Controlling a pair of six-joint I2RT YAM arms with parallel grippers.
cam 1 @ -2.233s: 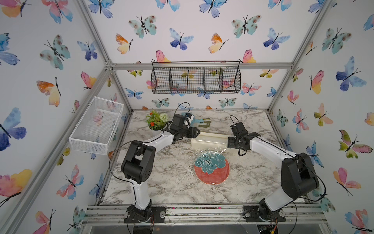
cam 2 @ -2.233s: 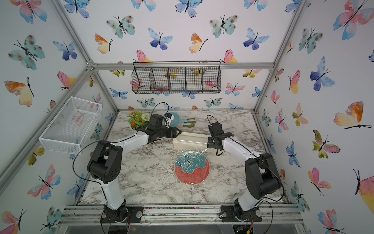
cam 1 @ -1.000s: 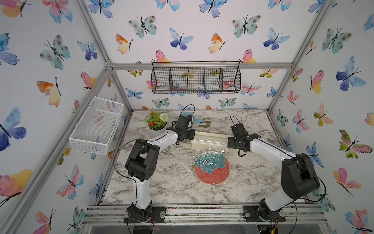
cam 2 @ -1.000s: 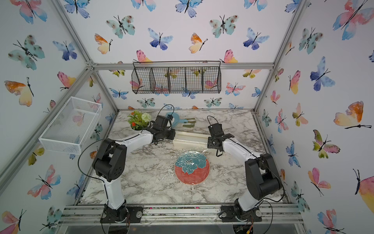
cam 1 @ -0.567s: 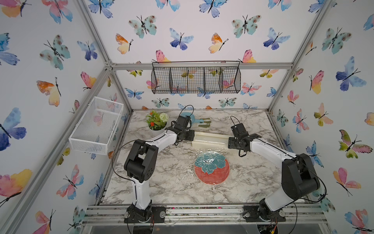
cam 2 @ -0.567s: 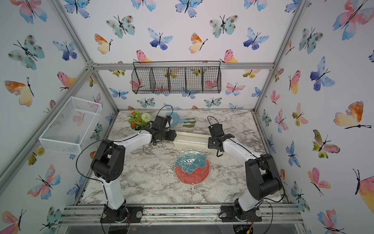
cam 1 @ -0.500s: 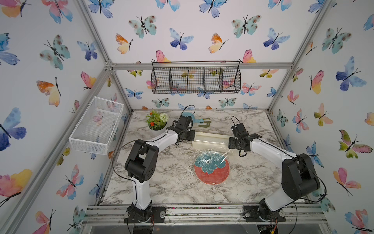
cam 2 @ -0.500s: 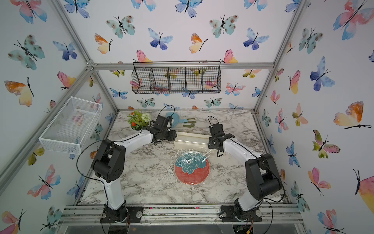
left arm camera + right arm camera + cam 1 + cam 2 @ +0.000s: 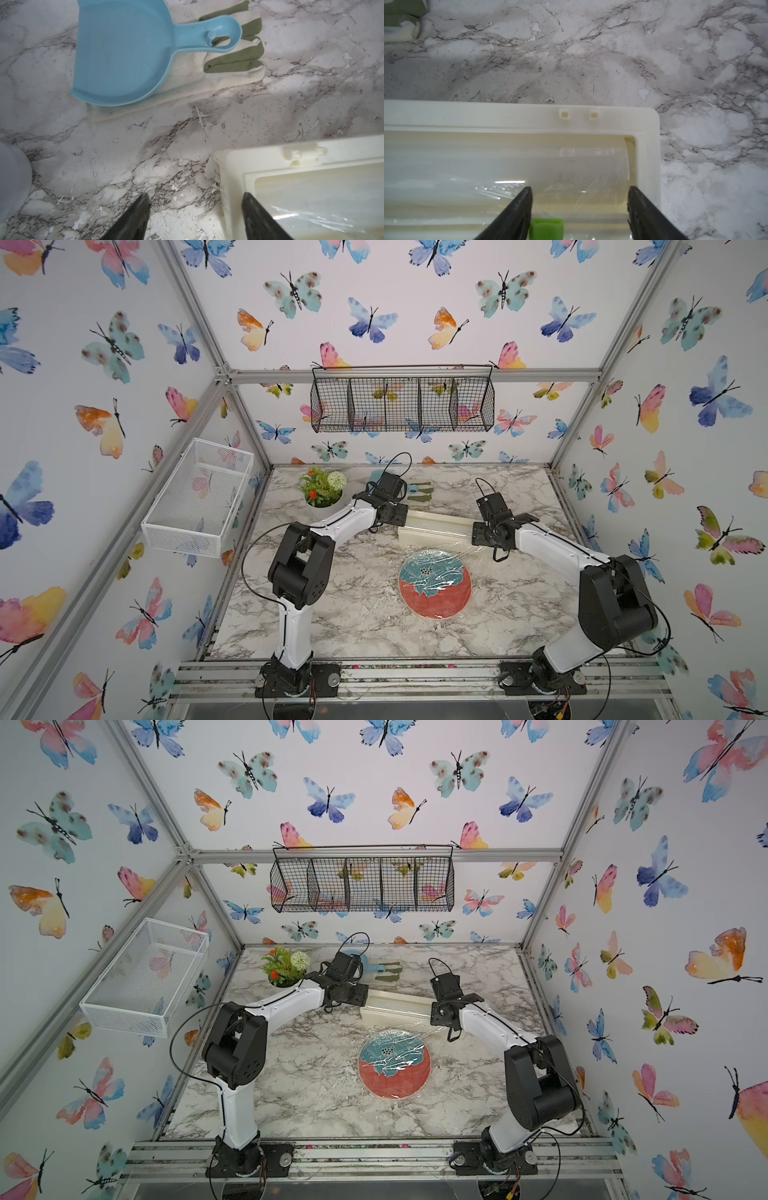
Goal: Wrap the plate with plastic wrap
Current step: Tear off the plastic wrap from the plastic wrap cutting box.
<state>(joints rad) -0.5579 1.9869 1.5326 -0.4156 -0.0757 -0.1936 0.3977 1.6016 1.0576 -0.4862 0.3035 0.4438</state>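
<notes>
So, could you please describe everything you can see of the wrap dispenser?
The dispenser is a long cream plastic box with rounded corners, lying flat on the table behind the plate. A framed opening on top shows the roll of wrap; a green tab sits on one long side. The wrap runs from it over the plate. The left gripper and right gripper, both open, hover at its two ends; contact is unclear.

- Plate (image 9: 436,602): coral-red, teal flower, pale rim.
- Plastic wrap (image 9: 499,187): clear, glossy.
- Dispenser box (image 9: 508,116): cream; tab (image 9: 546,228) green.
- Dustpan (image 9: 124,52): light blue.
- Tabletop (image 9: 353,614): white marble, grey veins.
- Walls (image 9: 395,348): pastel butterflies on white.
</notes>
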